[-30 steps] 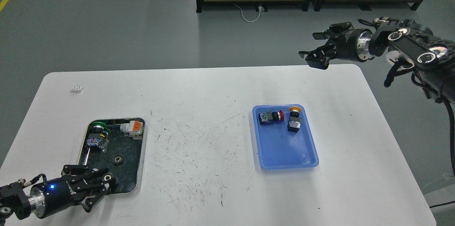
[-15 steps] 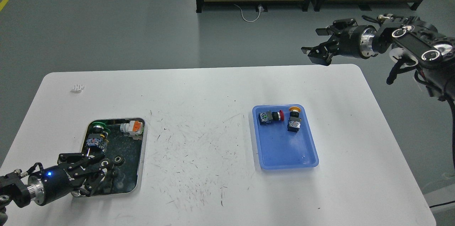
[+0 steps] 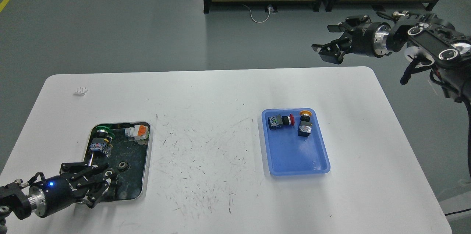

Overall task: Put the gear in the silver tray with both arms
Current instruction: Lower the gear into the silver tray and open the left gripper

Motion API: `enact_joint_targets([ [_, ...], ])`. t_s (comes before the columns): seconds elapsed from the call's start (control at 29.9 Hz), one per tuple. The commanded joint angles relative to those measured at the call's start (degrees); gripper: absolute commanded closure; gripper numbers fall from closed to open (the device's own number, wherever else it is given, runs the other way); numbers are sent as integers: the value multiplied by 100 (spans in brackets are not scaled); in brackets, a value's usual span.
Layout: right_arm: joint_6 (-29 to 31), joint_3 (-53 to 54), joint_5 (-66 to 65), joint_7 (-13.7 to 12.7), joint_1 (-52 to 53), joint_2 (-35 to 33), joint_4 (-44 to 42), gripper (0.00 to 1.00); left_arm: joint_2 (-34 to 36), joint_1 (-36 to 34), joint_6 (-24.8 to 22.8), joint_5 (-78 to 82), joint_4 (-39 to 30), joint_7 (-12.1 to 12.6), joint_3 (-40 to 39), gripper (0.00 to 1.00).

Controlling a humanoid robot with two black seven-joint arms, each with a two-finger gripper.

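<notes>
The silver tray (image 3: 146,160) lies at the table's front left. A small dark gear (image 3: 123,166) lies flat on its dark bottom, free of any gripper. My left gripper (image 3: 104,181) hovers over the tray's near left corner, fingers spread open and empty, just left of the gear. My right gripper (image 3: 328,41) is open and empty, held high beyond the table's far right corner.
In the silver tray also lie a green-capped push button (image 3: 100,140) and a white and orange switch part (image 3: 137,131). A blue plastic tray (image 3: 294,160) right of centre holds a red button (image 3: 281,120) and a yellow button (image 3: 304,122). A small white part (image 3: 80,91) lies far left.
My left gripper moved up over the tray toward the gear, then drew back slightly toward me. My right gripper rose and shifted a little right. The gear stayed put.
</notes>
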Motion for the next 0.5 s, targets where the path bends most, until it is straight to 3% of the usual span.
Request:
enact_joint_targets([
  [0.0, 0, 0, 0, -1, -3, 17, 0, 24, -10, 3, -23, -6, -4, 2, -9, 2],
  [0.03, 0, 0, 0, 8, -3, 17, 0, 24, -19, 3, -6, -6, -4, 45, -9, 4],
  [0.13, 0, 0, 0, 8, -12, 17, 0, 23, -27, -14, -58, 20, -12, 160, 17, 38],
  [0.2, 0, 0, 0, 8, -12, 17, 0, 23, -27, -23, -93, 38, -12, 265, 34, 48],
  [0.23, 0, 0, 0, 8, -12, 17, 0, 23, -27, -23, -137, 29, -12, 292, 34, 62],
  [0.27, 0, 0, 0, 8, -12, 17, 0, 23, -27, -23, -207, 29, -12, 327, 34, 90],
  [0.3, 9, 0, 0, 8, -12, 17, 0, 23, -36, -32, -234, 12, -12, 397, 34, 97],
  [0.4, 9, 0, 0, 8, -21, 9, 0, 23, -27, -23, -269, -6, -21, 520, -36, 99],
  [0.43, 9, 0, 0, 8, -21, 9, 0, 23, -27, -15, -269, -15, -21, 546, -62, 96],
  [0.47, 9, 0, 0, 8, -21, 9, 0, 23, -27, -15, -269, -15, -21, 564, -80, 86],
])
